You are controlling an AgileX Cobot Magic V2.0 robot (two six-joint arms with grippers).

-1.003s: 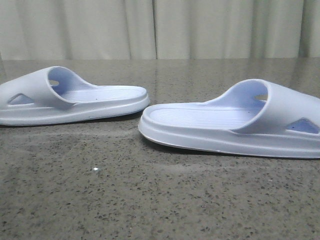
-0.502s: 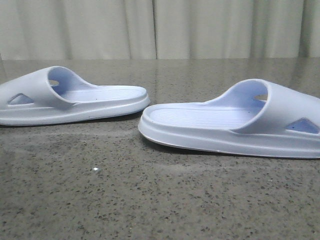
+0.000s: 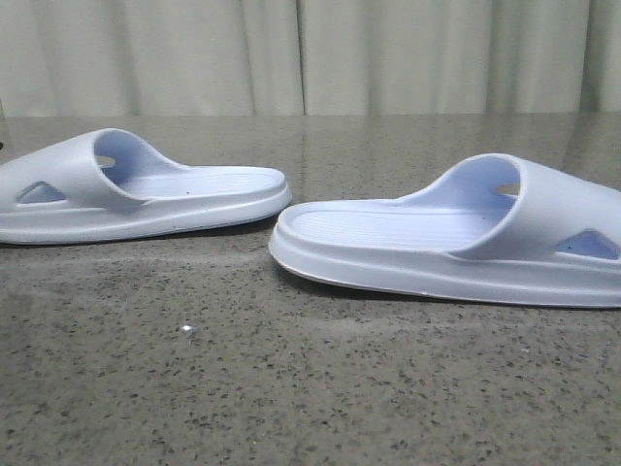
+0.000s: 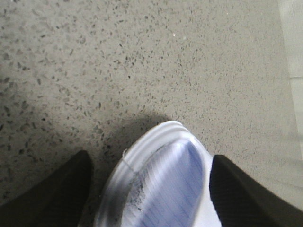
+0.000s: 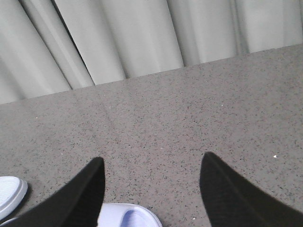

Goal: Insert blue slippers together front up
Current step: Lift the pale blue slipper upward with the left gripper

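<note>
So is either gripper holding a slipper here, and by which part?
Nothing is held. The left gripper is open, its fingers straddling one slipper's end without touching it. The right gripper is open above the other slipper.

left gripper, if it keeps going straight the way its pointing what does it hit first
Most likely the left slipper: in the left wrist view its rounded end sits between the open fingers of the left gripper, directly ahead. Beyond it lies only the speckled table. How far off the slipper is, the picture does not show.
</note>
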